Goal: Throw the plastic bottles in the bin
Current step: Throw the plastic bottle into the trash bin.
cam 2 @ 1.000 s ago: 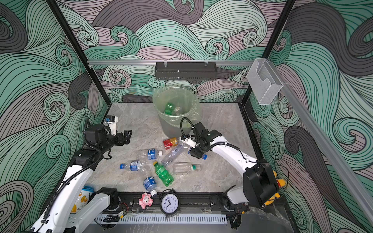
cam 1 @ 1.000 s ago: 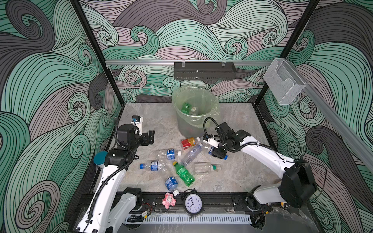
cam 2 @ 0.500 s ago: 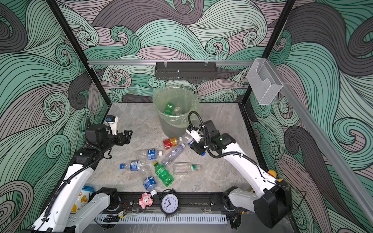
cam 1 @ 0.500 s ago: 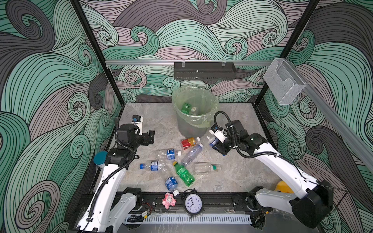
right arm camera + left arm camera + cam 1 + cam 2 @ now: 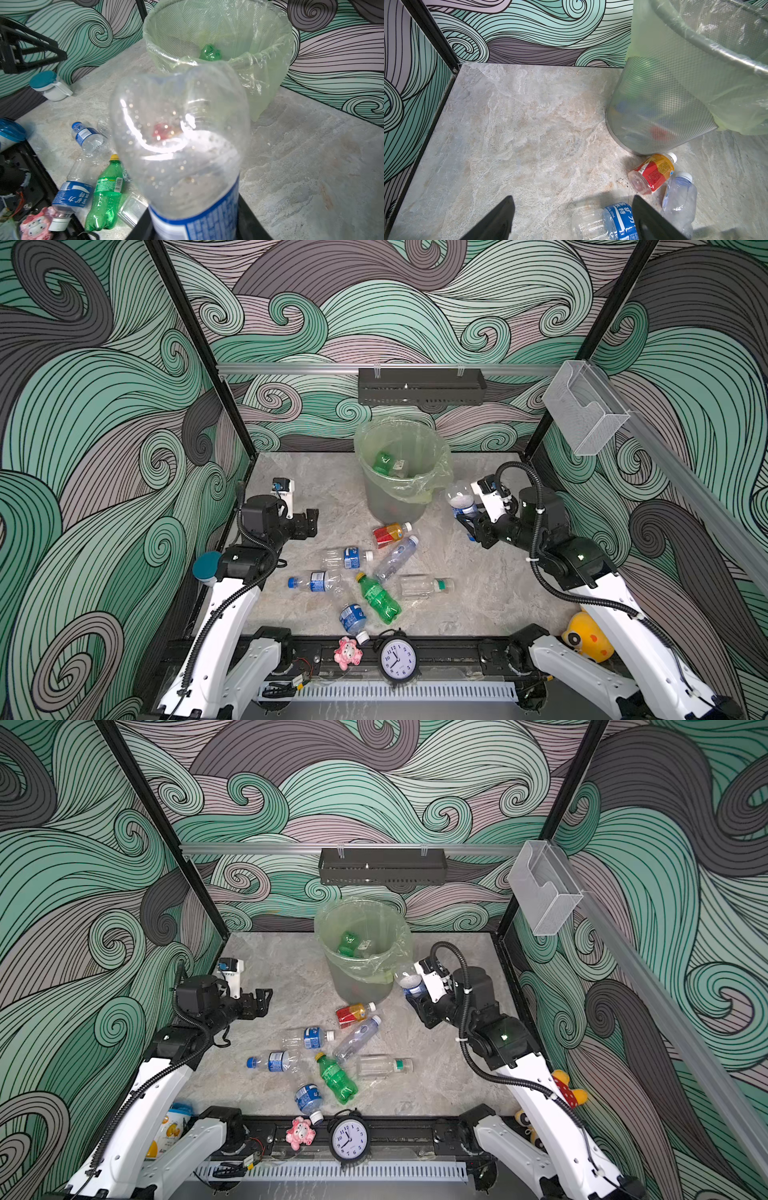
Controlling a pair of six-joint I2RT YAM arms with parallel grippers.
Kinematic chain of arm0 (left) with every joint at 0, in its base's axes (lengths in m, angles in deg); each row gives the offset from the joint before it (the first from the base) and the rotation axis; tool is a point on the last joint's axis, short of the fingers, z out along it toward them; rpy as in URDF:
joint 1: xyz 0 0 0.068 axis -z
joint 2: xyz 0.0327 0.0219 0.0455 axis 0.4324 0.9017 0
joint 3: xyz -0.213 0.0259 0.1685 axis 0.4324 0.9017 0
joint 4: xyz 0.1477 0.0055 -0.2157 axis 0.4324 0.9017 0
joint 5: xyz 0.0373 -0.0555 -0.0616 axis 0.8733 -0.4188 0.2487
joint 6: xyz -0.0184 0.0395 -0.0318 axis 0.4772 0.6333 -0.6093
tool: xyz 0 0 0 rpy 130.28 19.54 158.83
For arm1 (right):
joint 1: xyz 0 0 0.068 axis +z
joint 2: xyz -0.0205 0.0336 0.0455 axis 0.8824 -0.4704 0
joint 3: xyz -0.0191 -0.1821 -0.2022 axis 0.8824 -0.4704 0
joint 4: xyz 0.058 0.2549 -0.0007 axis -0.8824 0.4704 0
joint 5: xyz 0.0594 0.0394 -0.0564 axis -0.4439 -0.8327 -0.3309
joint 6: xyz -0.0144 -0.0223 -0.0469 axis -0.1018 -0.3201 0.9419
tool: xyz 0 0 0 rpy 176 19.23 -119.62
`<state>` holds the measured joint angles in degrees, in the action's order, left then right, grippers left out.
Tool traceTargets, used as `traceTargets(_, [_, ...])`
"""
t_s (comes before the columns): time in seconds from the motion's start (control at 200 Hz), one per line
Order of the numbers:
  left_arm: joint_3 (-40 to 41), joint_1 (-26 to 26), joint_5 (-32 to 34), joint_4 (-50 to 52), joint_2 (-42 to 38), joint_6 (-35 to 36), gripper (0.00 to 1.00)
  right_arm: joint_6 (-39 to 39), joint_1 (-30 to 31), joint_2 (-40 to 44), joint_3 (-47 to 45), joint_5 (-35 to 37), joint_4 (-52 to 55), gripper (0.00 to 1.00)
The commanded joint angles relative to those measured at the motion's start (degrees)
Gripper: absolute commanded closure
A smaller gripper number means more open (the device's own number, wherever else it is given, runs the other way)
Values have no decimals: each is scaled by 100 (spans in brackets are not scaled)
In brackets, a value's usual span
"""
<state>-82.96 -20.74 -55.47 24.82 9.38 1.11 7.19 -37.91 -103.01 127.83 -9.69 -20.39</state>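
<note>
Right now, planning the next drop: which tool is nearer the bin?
Right. The right tool, shut on a clear bottle, sits beside the bin; the left tool hangs open farther off on the opposite side.

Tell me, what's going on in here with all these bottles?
Two robot arms are clearing plastic bottles into the round grey mesh bin lined with a pale green bag. The right claw is shut on a clear blue-labelled plastic bottle, held up beside the bin's rim, not yet over the opening. The left claw hangs open above the marble-look table, holding nothing. A green bottle already lies in the bin; seven more bottles lie on the table.
</note>
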Motion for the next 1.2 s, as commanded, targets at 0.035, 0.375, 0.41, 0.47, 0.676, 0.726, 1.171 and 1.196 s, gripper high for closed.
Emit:
traceTargets(0.035, [-184,-93,39,132,-49,16,10,-406,-6,-271,606,-500,-391,61])
traceTargets(0.375, [-612,-93,-7,1068,-173,278,10,-807,83,-4367,5218,-501,291,45])
traceTargets(0.41, [-655,-93,-44,1152,-203,304,10,-762,114,-4815,5854,-536,739,38])
traceTargets(0.47, [-748,-93,-116,1296,-235,364,10,-589,197,-5394,6753,-524,1526,26])
traceTargets(0.676, [-1109,-100,-105,1589,-272,551,7,-321,339,-4700,5809,-29,1310,12])
traceTargets(0.726, [-1179,-93,-201,1615,-203,664,7,-347,331,-4304,5304,39,1032,11])
traceTargets(1.171, [-1816,-76,-847,3020,628,2159,7,-770,132,-1723,1826,737,207,9])
traceTargets(1.196, [-1840,-69,-949,3098,648,2271,8,-830,99,-1610,1653,765,157,9])
